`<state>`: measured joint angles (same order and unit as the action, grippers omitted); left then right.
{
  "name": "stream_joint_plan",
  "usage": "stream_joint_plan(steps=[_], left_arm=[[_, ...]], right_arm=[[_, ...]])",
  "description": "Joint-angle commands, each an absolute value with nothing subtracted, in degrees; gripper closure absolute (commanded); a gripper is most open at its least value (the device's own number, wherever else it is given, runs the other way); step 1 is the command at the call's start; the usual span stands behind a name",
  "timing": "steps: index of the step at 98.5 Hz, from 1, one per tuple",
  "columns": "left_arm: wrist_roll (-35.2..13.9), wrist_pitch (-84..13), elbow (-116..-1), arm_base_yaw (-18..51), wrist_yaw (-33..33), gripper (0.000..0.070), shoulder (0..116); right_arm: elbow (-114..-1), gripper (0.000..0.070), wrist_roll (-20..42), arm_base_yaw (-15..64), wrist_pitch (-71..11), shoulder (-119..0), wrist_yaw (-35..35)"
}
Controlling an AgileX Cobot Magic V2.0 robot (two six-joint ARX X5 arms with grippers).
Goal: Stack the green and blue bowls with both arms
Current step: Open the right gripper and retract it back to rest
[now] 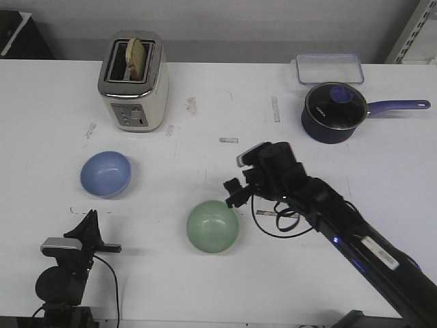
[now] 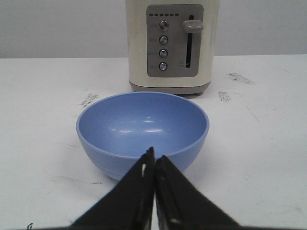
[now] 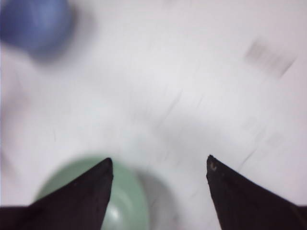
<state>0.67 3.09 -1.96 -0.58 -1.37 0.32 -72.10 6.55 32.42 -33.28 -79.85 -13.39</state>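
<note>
The pale green bowl (image 1: 212,226) sits upright on the white table at front centre. It also shows in the blurred right wrist view (image 3: 127,203). The light blue bowl (image 1: 106,173) sits upright at the left, and fills the left wrist view (image 2: 142,129). My right gripper (image 1: 234,193) is open and empty, hovering just right of and above the green bowl's far rim; in its wrist view (image 3: 159,165) one finger overlaps the bowl. My left gripper (image 1: 90,220) is shut and empty, low at the front left, pointing at the blue bowl from a short way off (image 2: 154,155).
A cream toaster (image 1: 133,80) with bread in it stands behind the blue bowl. A dark blue lidded saucepan (image 1: 332,111) and a clear lidded box (image 1: 328,67) are at the back right. The right arm's cable loops on the table beside the green bowl.
</note>
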Motion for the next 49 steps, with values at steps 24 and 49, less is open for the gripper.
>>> stream_joint_plan(steps=[24, 49], left_arm=[[0.40, 7.33, -0.73, -0.58, -1.30, 0.0698, 0.25], [-1.43, 7.81, -0.73, -0.58, -1.26, 0.0699, 0.25]], right_arm=[[-70.28, 0.0699, 1.76, 19.77, -37.47, -65.56, -2.63], [-52.90, 0.0699, -0.12, 7.88, -30.20, -51.37, -2.55]])
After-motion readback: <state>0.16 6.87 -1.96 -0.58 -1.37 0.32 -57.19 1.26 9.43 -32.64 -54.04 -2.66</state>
